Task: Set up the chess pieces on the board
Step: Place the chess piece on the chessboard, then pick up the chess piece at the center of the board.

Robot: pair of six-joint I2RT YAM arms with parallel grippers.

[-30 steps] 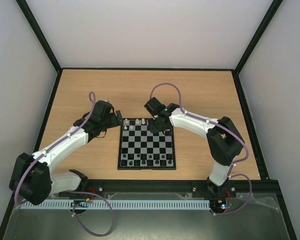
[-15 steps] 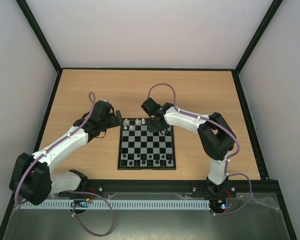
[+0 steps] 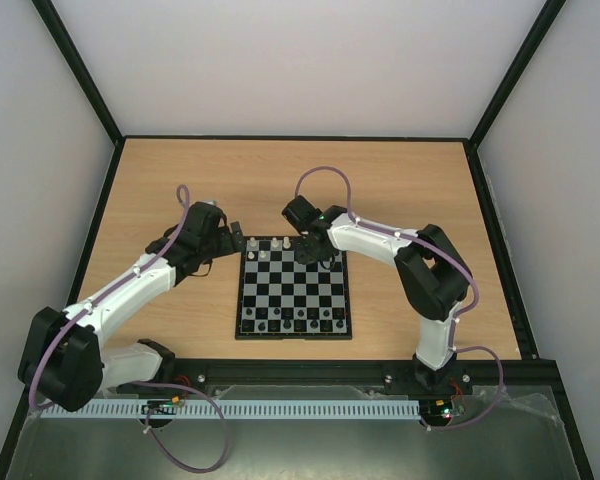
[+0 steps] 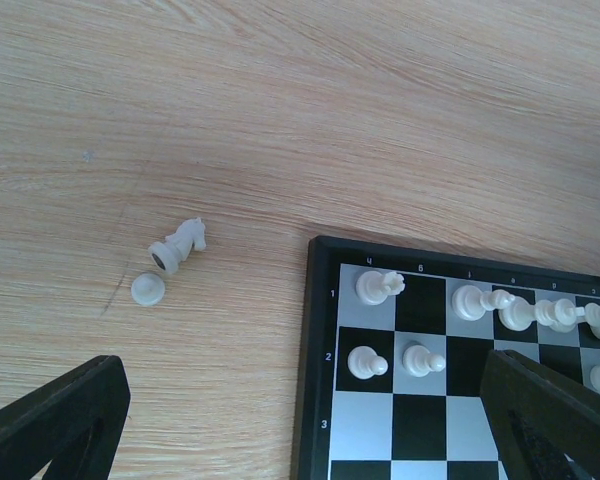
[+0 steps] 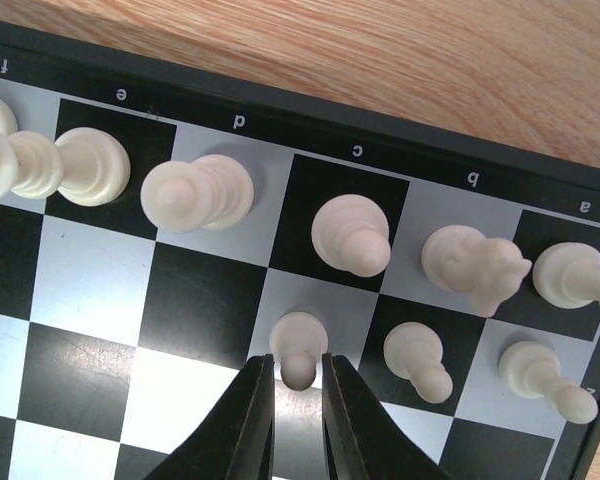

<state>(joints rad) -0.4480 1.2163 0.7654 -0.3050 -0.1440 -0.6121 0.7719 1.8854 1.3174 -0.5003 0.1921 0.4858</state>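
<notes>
Right gripper [image 5: 298, 366] pinches a tiny whitish pawn [image 5: 298, 340] on the black-and-grey checkered board [image 5: 90, 280]; only the left wrist view shows left gripper [image 4: 300, 385] gaping, whitish knight [image 4: 178, 243] toppled off-board.

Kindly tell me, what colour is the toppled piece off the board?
The toppled piece is whitish, clearest in the left wrist view.

Robotics lab cell: plain white wall panels [image 3: 300, 60] and black metal frame struts [image 3: 80, 70] are enclosing a pale wooden tabletop [image 3: 400, 180].

Toppled knight [image 4: 180, 243] and small round piece [image 4: 148, 289] on the worktop [image 4: 280, 100] (just off the board [image 4: 316, 390]); left claw [image 4: 300, 378] spread wide.
</notes>
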